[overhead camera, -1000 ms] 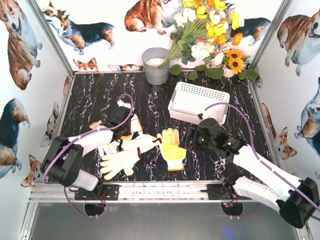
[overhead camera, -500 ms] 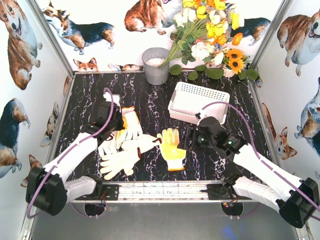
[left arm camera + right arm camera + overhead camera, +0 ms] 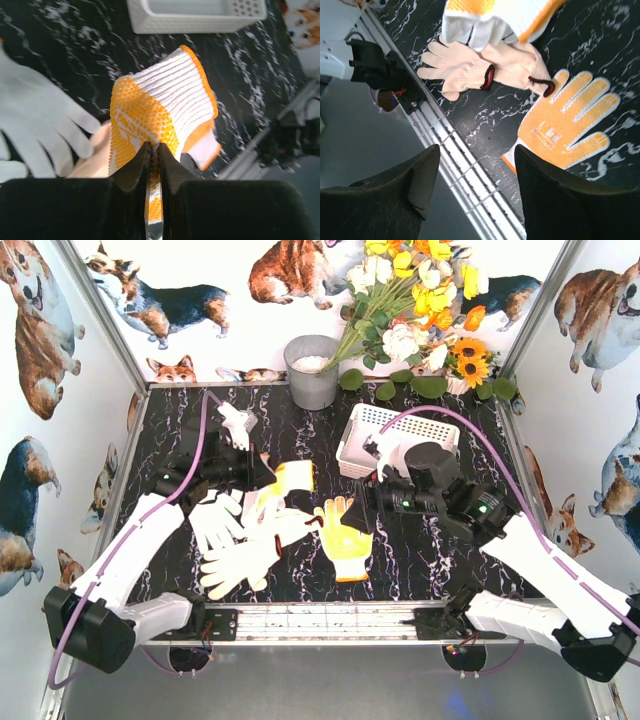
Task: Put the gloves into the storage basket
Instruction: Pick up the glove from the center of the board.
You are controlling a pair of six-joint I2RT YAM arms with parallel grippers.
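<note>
My left pincer (image 3: 154, 150) is clamped on an orange-dotted glove (image 3: 160, 100), held above the counter (image 3: 300, 430). Nearby, my right pincer (image 3: 476, 150) gapes wide over a yellow-palmed glove (image 3: 570, 120). Cream gloves (image 3: 240, 562) lie nearer me; my right arm (image 3: 430, 468) overlaps the storage basket (image 3: 350, 450) at its near wall.

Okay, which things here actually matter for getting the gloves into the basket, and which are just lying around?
For the job:
orange-dotted glove, pinched by the left gripper
yellow-palm glove
cream gloves
white basket

Just lying about:
grey bucket
flower bunch
</note>
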